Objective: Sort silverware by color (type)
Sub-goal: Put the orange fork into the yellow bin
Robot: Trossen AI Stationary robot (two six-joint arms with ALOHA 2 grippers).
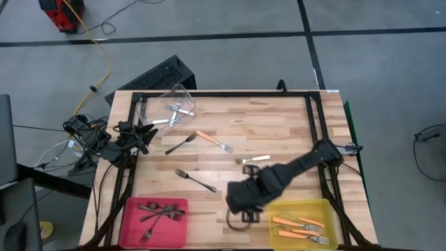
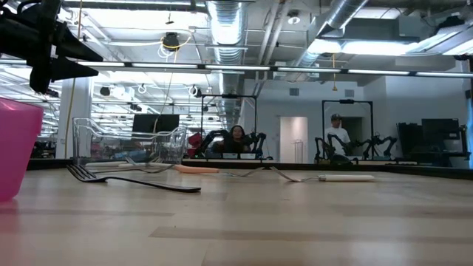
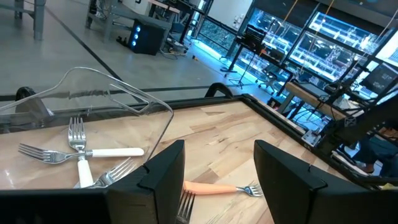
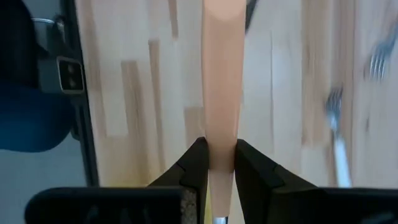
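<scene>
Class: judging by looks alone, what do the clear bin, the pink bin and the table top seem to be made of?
Clear bin: likely glossy transparent plastic; forks show through it. Pink bin: probably opaque plastic, uniformly coloured. Table top: apparently pale wood, with visible grain and joined strips.

Two dark, matte six-joint arms are seen, built of blocky black segments. The left gripper [image 3: 217,180] is formed by two broad, flat black fingers [image 3: 163,174]; the right gripper [image 4: 216,163] by two of the same kind.
</scene>
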